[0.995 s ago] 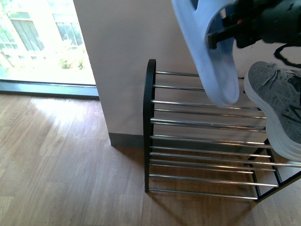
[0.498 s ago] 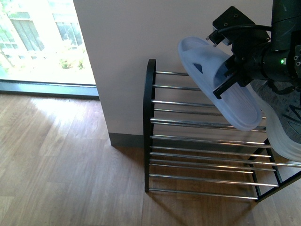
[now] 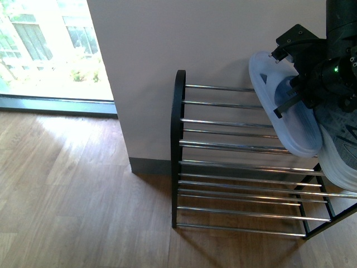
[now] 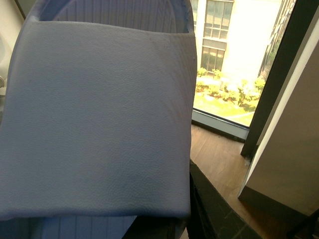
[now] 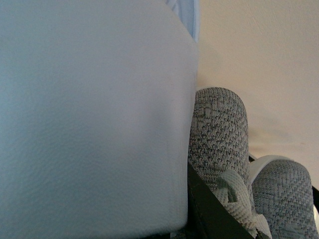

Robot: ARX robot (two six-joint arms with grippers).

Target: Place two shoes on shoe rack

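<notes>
My right gripper (image 3: 285, 99) is shut on a pale blue slide sandal (image 3: 290, 120), held tilted with its heel down over the right part of the shoe rack's (image 3: 223, 146) top chrome rods. Whether the sandal touches the rods is unclear. Just right of it, a grey knit sneaker (image 3: 341, 148) stands on the rack. In the right wrist view the sandal's strap (image 5: 89, 114) fills the picture, with two grey sneakers (image 5: 219, 134) beside it. In the left wrist view a second pale blue sandal (image 4: 94, 114) is gripped close to the camera; the left arm is outside the front view.
A white wall column (image 3: 184, 39) stands behind the rack, with a grey skirting (image 3: 149, 166) at its foot. Wood floor (image 3: 72, 195) spreads out to the left, and a bright window (image 3: 44, 50) is at the far left.
The right arm has carried its sandal down and to the right, from high over the rack to just above the top rods beside the grey sneaker.
</notes>
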